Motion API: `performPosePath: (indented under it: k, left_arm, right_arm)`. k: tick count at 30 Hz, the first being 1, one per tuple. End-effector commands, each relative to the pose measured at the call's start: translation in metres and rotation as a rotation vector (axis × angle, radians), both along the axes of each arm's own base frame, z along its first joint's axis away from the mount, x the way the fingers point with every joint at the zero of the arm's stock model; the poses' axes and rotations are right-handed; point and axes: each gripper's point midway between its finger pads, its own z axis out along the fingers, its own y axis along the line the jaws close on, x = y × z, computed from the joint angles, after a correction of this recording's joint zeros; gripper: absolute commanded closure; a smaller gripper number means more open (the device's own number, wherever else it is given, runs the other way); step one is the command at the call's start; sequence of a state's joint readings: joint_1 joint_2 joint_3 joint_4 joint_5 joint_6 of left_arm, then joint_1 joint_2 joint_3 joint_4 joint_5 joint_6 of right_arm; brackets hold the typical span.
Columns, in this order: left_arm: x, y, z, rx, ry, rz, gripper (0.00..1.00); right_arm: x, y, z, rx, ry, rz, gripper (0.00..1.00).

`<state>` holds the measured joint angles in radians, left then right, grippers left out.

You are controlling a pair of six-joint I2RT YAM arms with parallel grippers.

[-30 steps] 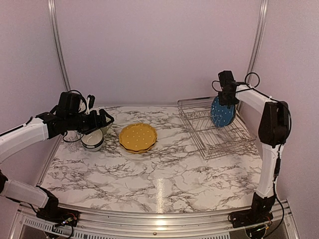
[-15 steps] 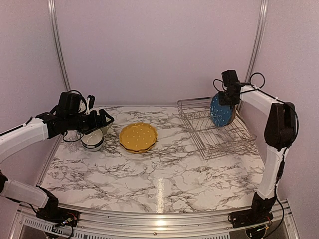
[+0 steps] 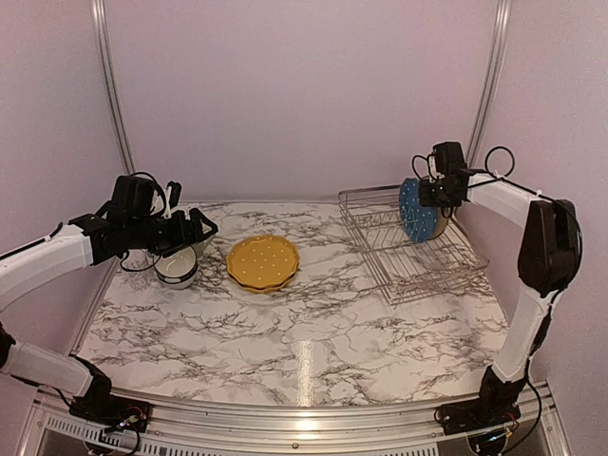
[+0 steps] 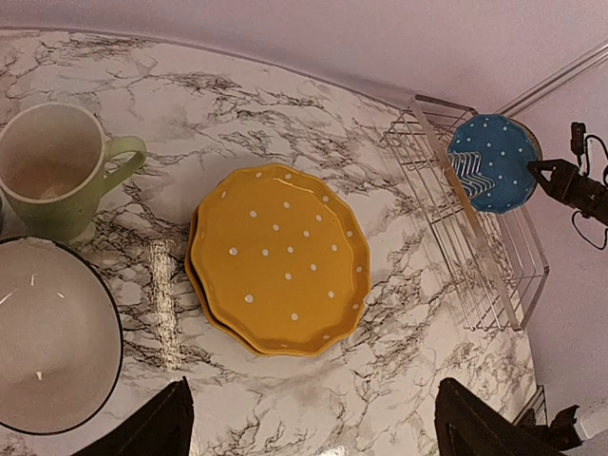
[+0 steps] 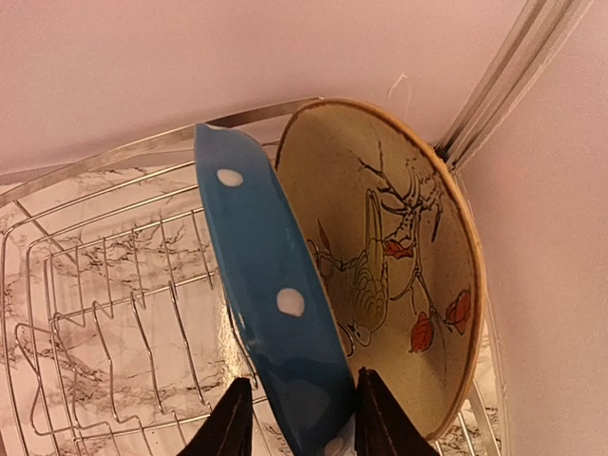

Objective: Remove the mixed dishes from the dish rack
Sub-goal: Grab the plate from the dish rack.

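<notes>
Bare tabletop [image 3: 323, 256] between yellow plates [image 3: 262, 262] and dish rack [image 3: 427, 275]; cream plate [image 5: 399, 256] close behind blue plate [image 5: 275, 304].

Marble-patterned table [image 3: 313, 332] carries: stacked mustard-yellow plates [image 3: 262, 262] near centre; white bowl [image 4: 52, 347] and pale-green mug [image 4: 52, 171] just beside each other at left; dish rack [image 3: 418, 261] back right.

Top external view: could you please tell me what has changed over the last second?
The right gripper swung rightward around the blue plate in the dish rack, its jaws closing on the rim. The left gripper, yellow plates and bowl stayed put.
</notes>
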<state>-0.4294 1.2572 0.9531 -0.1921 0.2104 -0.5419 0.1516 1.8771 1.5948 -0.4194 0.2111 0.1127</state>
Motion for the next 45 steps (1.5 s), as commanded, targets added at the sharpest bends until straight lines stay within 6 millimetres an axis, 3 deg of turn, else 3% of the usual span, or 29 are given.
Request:
performPosePath:
  k: [1,6,17,24,34,45]
  left_arm:
    - [0.001,-0.004,0.005,-0.007,-0.004,-0.016,0.09]
    - [0.001,-0.003,0.005,-0.001,-0.004,-0.013,0.09]
    - [0.001,-0.003,0.003,0.006,-0.001,-0.016,0.09]
    - [0.0,-0.001,0.002,0.017,-0.001,-0.013,0.09]
    - [0.001,-0.003,0.001,0.007,0.001,-0.019,0.09]
    - [0.0,-0.003,0.002,0.003,0.002,-0.015,0.09]
  right_arm:
    - [0.002,0.008,-0.032,0.042,0.067,0.046,0.66]
    - [0.012,-0.001,-0.032,-0.031,0.046,0.027,0.67]
    - [0.036,0.0,-0.031,-0.089,0.032,0.06,0.72]
    - [0.041,-0.008,-0.029,-0.121,0.036,0.024,0.81]
    - [0.031,-0.009,0.0,-0.168,0.012,-0.048,0.99]
    - [0.012,-0.004,0.061,-0.338,-0.098,-0.142,1.0]
